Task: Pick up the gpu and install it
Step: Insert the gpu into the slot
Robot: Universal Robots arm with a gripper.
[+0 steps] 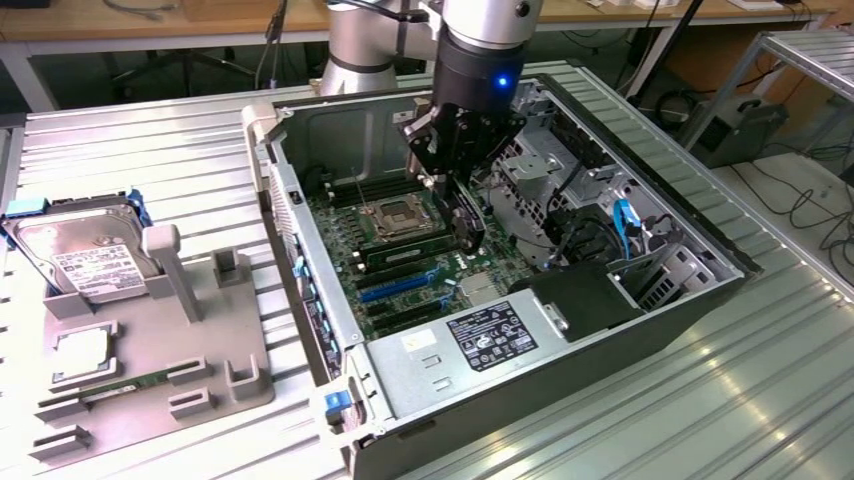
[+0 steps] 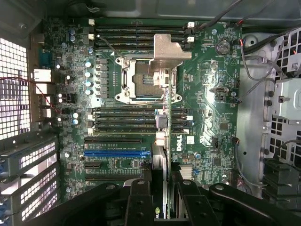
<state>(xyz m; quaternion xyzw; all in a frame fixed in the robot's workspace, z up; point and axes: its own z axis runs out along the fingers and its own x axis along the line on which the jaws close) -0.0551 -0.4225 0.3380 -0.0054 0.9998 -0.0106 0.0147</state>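
My gripper (image 1: 458, 185) hangs inside the open computer case (image 1: 334, 345), shut on the gpu (image 1: 467, 228), a thin dark card held on edge and pointing down at the green motherboard (image 1: 387, 265). In the wrist view the gpu (image 2: 160, 153) is seen edge-on between my black fingers (image 2: 138, 202), above the board's middle, just beside the end of the blue slot (image 2: 115, 153) and the black slots around it. The card's lower edge sits close over the board; I cannot tell whether it touches.
A CPU socket (image 2: 146, 77) and memory slots (image 2: 136, 35) lie beyond the card. The power supply (image 1: 487, 335) and drive cage (image 1: 547, 170) crowd the case's right. On the exterior view's left, a grey fixture (image 1: 200, 370) holds a hard drive (image 1: 80, 255), a memory stick (image 1: 127, 385) and a chip (image 1: 83, 345).
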